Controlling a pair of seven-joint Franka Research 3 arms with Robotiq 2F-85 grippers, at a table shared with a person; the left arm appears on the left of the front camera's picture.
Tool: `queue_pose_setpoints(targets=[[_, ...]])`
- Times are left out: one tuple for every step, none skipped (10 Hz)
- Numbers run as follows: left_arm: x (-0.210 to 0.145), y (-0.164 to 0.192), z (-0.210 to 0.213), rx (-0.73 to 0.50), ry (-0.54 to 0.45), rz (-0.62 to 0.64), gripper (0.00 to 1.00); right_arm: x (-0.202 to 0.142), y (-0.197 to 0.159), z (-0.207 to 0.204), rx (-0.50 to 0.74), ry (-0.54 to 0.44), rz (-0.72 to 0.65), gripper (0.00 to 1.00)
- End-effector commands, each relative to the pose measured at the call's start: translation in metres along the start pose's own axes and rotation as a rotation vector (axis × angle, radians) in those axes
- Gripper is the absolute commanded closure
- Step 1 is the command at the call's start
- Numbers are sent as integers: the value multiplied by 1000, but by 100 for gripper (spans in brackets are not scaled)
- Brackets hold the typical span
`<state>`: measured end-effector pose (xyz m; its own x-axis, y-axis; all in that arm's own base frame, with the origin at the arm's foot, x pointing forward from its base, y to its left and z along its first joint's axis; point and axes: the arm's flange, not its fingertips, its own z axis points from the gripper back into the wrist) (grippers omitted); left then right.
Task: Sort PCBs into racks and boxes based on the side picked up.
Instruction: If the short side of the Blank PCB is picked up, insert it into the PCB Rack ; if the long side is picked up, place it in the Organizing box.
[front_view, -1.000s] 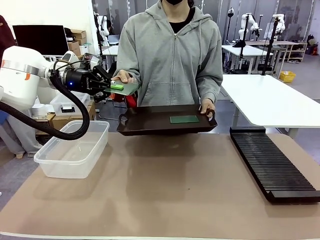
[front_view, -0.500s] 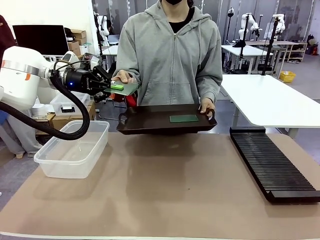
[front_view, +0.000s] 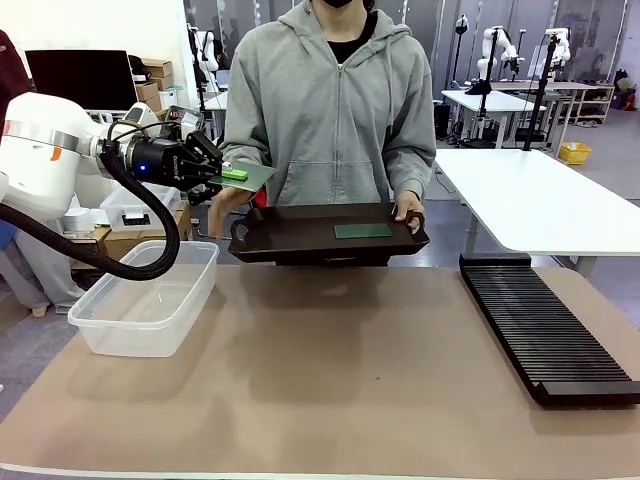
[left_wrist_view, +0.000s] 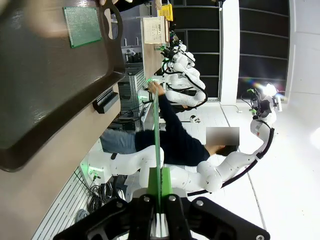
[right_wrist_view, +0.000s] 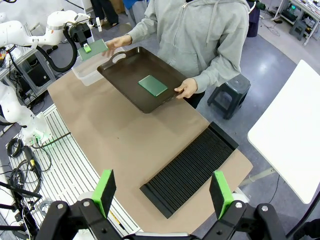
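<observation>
So the person's hand has let go of the board and dropped to the tray. That leaves the left fingers alone clamped on its edge, up near the tub's far corner. Handover's done, I'd say. There's open air down to the tub rim. The second board waits on the tray. The right fingers are spread wide, high over the surface and rack.
</observation>
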<state>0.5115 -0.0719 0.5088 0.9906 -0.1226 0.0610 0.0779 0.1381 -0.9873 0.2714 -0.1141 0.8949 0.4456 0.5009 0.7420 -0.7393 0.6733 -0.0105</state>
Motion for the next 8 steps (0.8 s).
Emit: queue_pose_setpoints(targets=[[1, -1, 0, 0, -1, -5, 100, 1, 2, 0, 6, -4, 7, 0], [1, -1, 0, 0, -1, -5, 100, 1, 2, 0, 6, -4, 7, 0], [1, -1, 0, 0, -1, -5, 100, 1, 2, 0, 6, -4, 7, 0], [1, -1, 0, 0, -1, -5, 100, 1, 2, 0, 6, -4, 7, 0], [1, -1, 0, 0, -1, -5, 100, 1, 2, 0, 6, -4, 7, 0], [1, -1, 0, 0, -1, -5, 100, 1, 2, 0, 6, -4, 7, 0], [0, 0, 0, 0, 0, 0, 97, 1, 2, 0, 6, -4, 7, 0], [-3, 0, 0, 46, -3, -55, 97, 1, 2, 0, 6, -4, 7, 0]])
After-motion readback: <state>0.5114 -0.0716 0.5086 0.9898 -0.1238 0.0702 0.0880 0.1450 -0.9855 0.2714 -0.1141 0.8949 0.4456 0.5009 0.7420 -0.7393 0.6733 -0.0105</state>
